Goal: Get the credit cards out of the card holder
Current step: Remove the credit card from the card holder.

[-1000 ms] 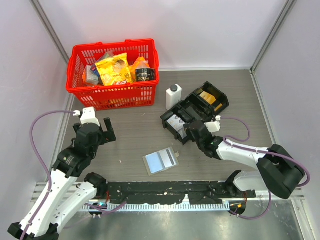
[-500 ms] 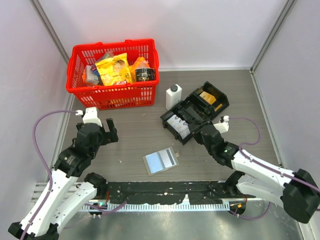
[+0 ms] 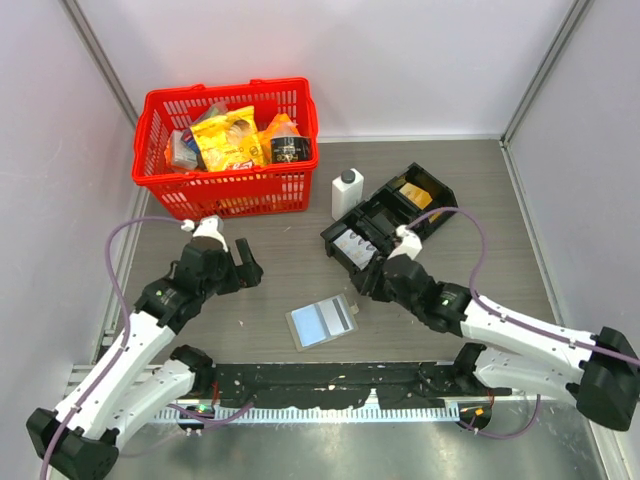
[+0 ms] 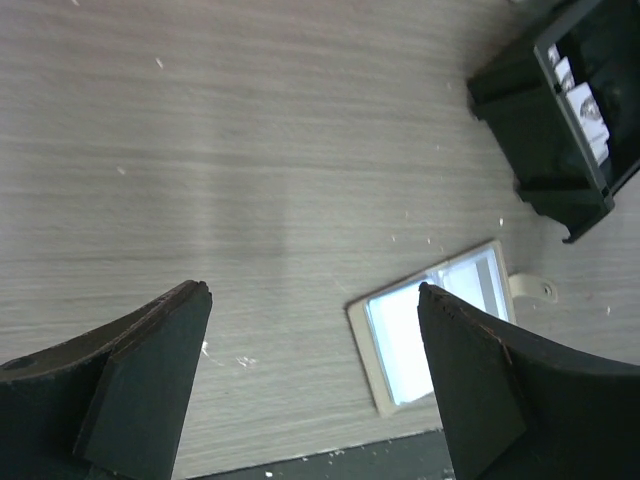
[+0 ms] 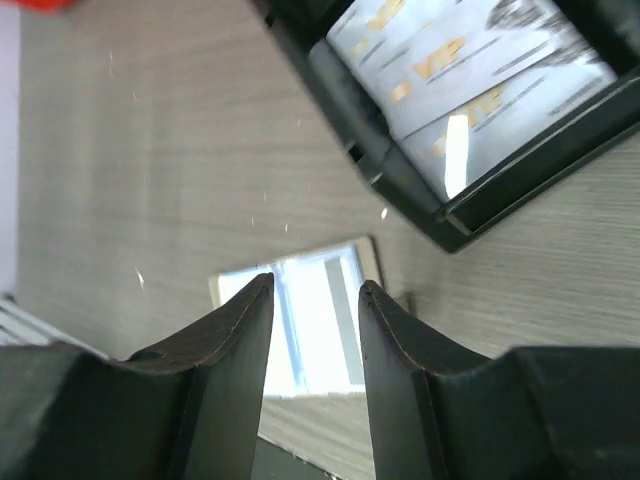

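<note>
While the card holder (image 3: 322, 322) lies open, a black tray (image 3: 375, 212) sits near.

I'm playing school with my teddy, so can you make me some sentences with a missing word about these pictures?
The basket full of snack bags is coloured ____. The VIP cards lie in the black ____. The card holder has a shiny inner panel, pale ____. The left gripper holds ____.
Missing words: red; tray; blue; nothing.

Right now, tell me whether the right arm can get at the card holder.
Probably yes: the right hand hangs open close beside the card holder, nothing lying between them.
</note>
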Action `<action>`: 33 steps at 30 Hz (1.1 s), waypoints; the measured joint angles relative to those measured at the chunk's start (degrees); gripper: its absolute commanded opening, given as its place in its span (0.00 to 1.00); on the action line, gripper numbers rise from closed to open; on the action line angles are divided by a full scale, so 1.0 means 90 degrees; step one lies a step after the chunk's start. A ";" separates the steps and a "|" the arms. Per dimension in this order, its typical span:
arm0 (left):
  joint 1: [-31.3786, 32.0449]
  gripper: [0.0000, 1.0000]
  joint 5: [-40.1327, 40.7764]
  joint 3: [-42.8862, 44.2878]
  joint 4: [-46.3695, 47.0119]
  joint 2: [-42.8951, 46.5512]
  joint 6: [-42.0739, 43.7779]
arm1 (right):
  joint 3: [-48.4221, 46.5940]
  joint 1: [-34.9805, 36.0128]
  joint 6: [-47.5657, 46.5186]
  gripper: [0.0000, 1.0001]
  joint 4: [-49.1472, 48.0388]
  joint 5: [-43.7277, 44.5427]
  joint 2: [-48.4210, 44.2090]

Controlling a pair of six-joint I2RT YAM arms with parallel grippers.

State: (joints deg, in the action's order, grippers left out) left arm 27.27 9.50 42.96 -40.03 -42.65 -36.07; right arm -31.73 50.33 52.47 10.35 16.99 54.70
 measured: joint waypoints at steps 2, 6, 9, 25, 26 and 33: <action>0.0114 0.88 -0.0209 -0.0226 0.0092 -0.0053 -0.0304 | -0.0151 0.0401 -0.0231 0.45 0.0092 0.0005 0.0248; 0.0646 0.86 -0.0406 -0.0568 0.0228 -0.0182 -0.0874 | -0.0408 0.1008 -0.0542 0.44 0.0180 0.0010 0.0903; 0.1214 0.82 -0.0318 -0.0707 0.0391 -0.0321 -0.1294 | -0.0583 0.1292 -0.0699 0.44 0.0240 0.0017 0.1440; 0.3334 0.74 0.0525 -0.0850 0.0971 -0.2603 -0.2713 | -0.1202 0.1440 -0.0979 0.44 0.0629 -0.0097 0.3099; 0.3400 0.73 0.0544 -0.0850 0.1018 -0.2725 -0.2766 | -0.1205 0.1440 -0.0981 0.44 0.0636 -0.0097 0.3128; 0.3699 0.65 0.0612 -0.0923 0.1316 -0.3140 -0.3026 | -0.1212 0.1440 -0.0981 0.44 0.0665 -0.0163 0.3300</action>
State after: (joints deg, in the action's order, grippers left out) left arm 60.55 15.00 34.65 -28.18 -70.91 -63.31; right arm -42.63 63.29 43.64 16.34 15.53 84.40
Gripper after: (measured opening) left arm 0.689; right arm 0.438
